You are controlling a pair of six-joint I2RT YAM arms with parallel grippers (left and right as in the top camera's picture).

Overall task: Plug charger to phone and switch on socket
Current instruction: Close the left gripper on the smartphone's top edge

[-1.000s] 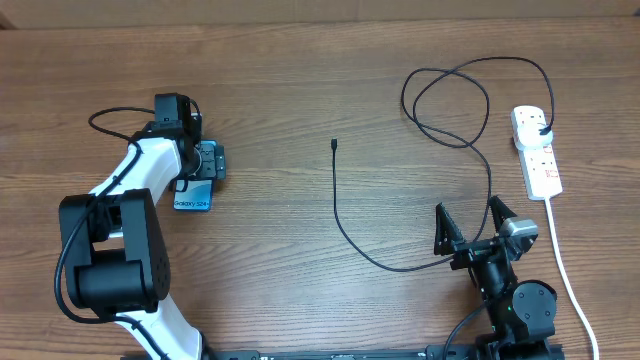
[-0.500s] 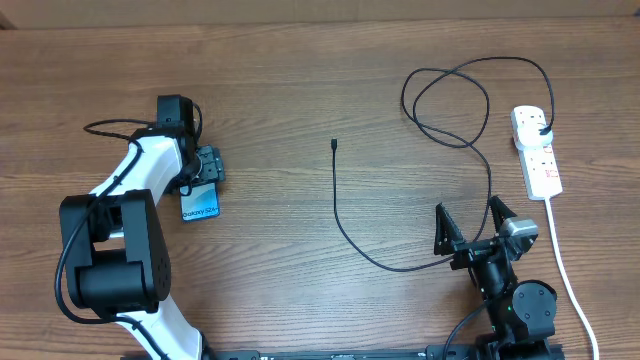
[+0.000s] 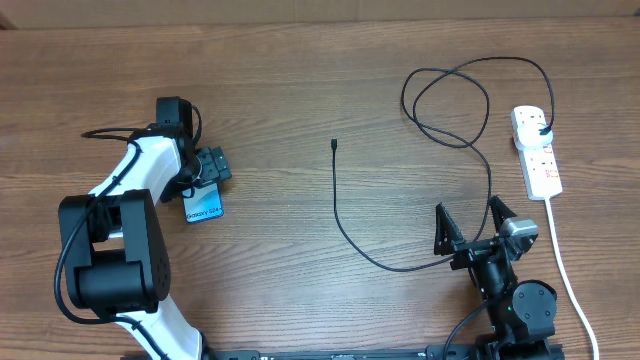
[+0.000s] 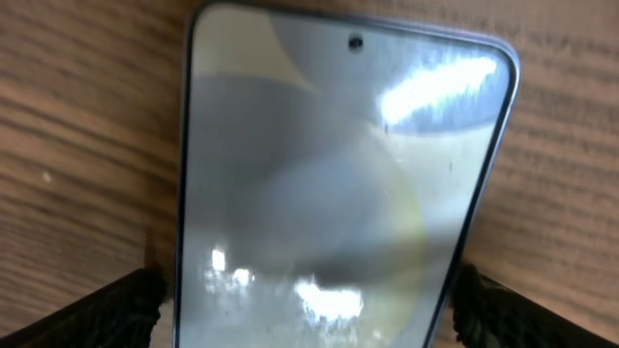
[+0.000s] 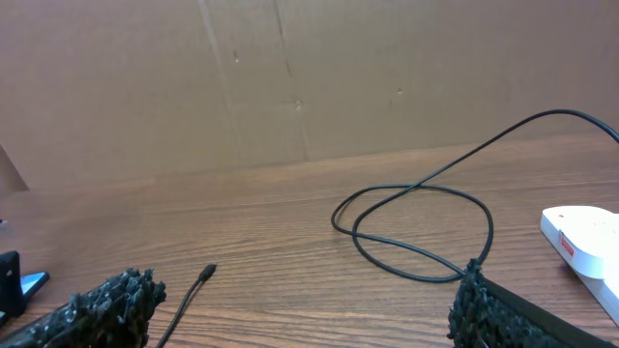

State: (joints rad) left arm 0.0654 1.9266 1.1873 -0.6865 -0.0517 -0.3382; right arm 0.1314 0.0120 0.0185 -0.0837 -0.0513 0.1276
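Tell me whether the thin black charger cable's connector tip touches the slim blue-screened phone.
Apart. The overhead view shows the thin black charger's connector tip lying on the wooden table, well clear of the slim blue-screened phone.

Brown wooden table top (image 3: 300, 80): matt, fine streaked grain. Slim black-edged phone (image 4: 338, 193): glass face glossy, with bright glare patches. Thin black cable (image 3: 336, 205): matt, smooth. White elongated plastic power strip (image 3: 540, 165): smooth, slight sheen. Black pads (image 5: 106, 304) of right gripper (image 5: 302, 290): rough, knobbly. Brown cardboard wall (image 5: 387, 77): dull, creased.

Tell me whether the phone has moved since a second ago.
Yes. The phone slid downward in the overhead view, slightly nearer the unmoved charger tip.
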